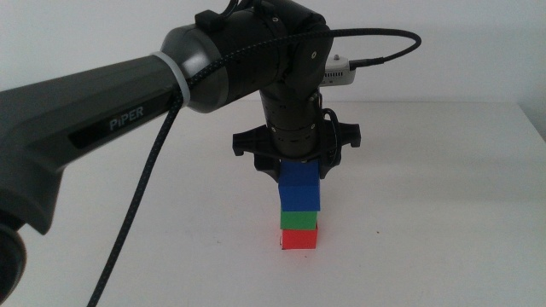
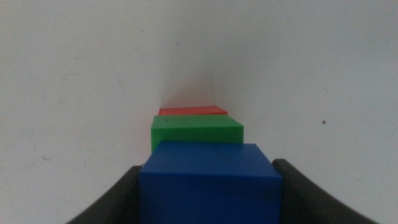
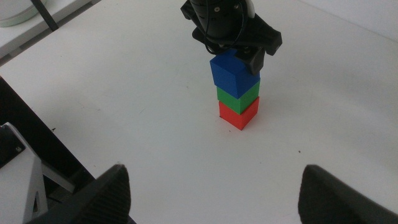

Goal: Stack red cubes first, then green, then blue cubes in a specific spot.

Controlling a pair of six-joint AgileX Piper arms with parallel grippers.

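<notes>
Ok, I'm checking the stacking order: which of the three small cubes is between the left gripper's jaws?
The small matte blue cube, topmost. The left gripper has its jaws on either side of it; the green cube and red cube sit below, ungripped.

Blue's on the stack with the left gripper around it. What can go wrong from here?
1. Blue cube looks twisted relative to the green cube; it may overhang and slip once released.
2. Left gripper hugs blue closely; opening or lifting unevenly could drag it and topple the stack off the red cube.
</notes>
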